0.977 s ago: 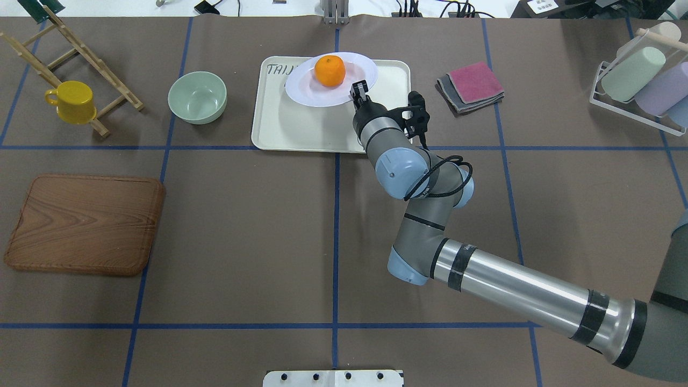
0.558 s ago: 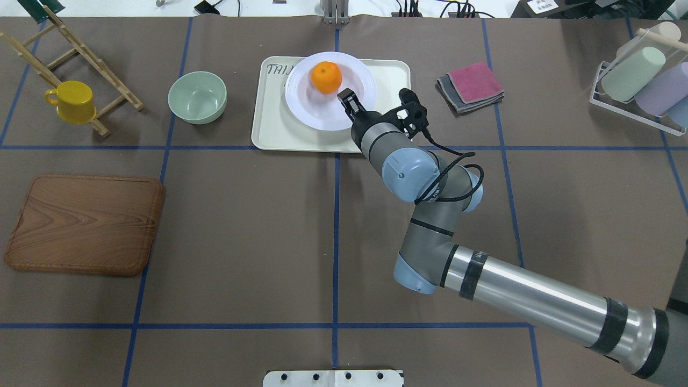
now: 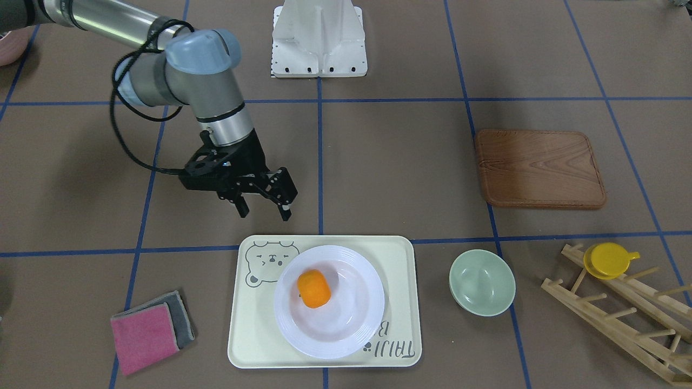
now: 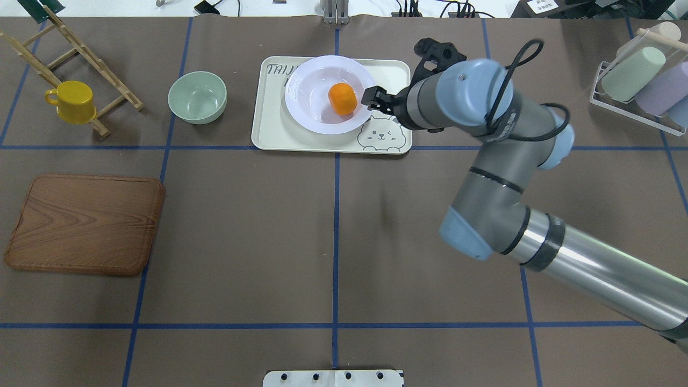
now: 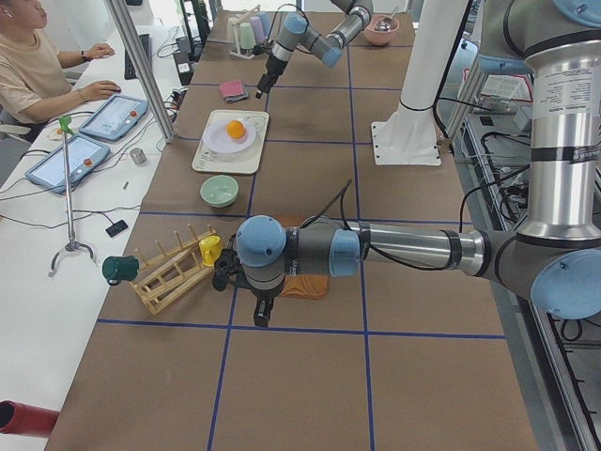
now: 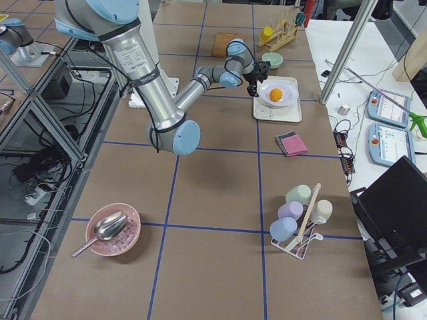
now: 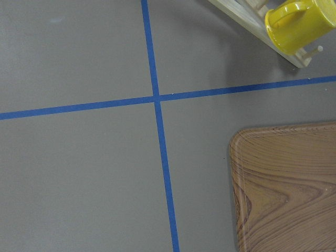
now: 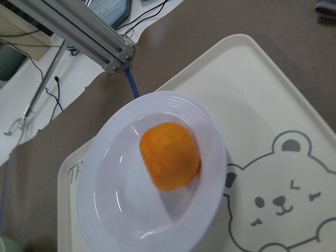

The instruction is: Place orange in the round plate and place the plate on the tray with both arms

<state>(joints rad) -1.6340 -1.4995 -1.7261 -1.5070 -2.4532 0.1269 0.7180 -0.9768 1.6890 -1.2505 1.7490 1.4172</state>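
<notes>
The orange (image 3: 313, 288) lies in the white round plate (image 3: 335, 319), a little off its middle. The plate rests flat on the cream tray (image 3: 400, 259), beside the bear drawing. Overhead, the orange (image 4: 342, 99), plate (image 4: 312, 94) and tray (image 4: 269, 129) show at the table's far centre. My right gripper (image 3: 264, 212) hangs open and empty above the table, just off the tray's robot-side edge, touching nothing. The right wrist view looks down on the orange (image 8: 169, 156). My left gripper (image 5: 261, 310) hovers by the wooden board; it is open.
A pale-green bowl (image 4: 197, 97) sits left of the tray. Farther left a yellow cup (image 4: 72, 101) hangs on a wooden rack, with a wooden board (image 4: 86, 223) nearer the robot. Folded pink and grey cloths (image 3: 148, 329) lie right of the tray. A person (image 5: 38, 66) sits at the side bench.
My right gripper set the tilted plate flat on the tray, let go of its rim, then rose and drew back. The orange rolled across the plate.
</notes>
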